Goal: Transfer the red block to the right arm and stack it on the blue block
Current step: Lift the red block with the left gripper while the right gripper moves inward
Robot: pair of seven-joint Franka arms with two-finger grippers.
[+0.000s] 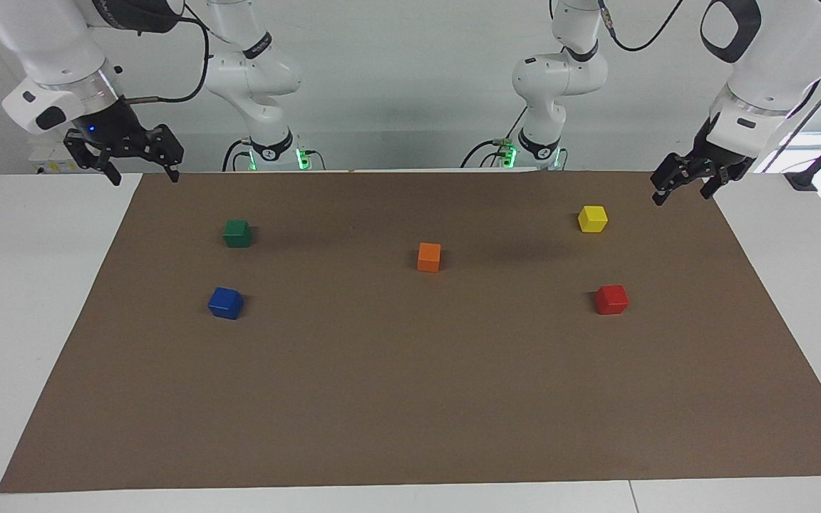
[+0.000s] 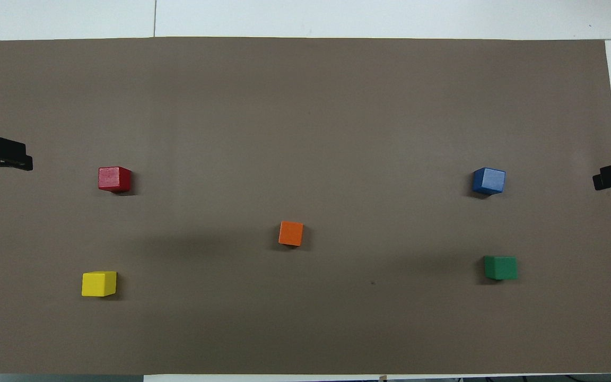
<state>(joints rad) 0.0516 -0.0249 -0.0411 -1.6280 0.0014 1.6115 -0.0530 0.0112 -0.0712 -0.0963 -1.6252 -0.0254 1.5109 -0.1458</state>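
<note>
Both pairs of jaws stand released and empty. The left gripper [image 1: 683,189] hangs in the air over the brown mat's side at the left arm's end of the worktop, about midway along it. The right gripper [image 1: 141,169], black with a small blue light on its wrist, hangs over the matching spot at the right arm's end. Both arms wait; neither gripper touches a block.

The white worktop [image 1: 26,299] carries a large brown paper mat [image 1: 410,399] that covers most of it. No container is in view; five small cubes sit straight on the mat, all well apart.

The small bright red wooden block [image 1: 611,299] rests flat on the mat toward the left arm's end, roughly midway between the robots' edge and the outer edge of the mat. Being a cube, it has no long axis; its faces are turned slightly off the mat's edges. The small deep blue block [image 1: 226,303] lies toward the right arm's end, about as far from the robots as the red block, and is rotated slightly off the mat's edges.

The small yellow block [image 1: 592,219] sits nearer to the robots than the red block, at the same end. The small green block [image 1: 237,233] sits nearer to the robots than the blue block. The small orange block [image 1: 429,257] stands near the mat's middle, between the two pairs.
</note>
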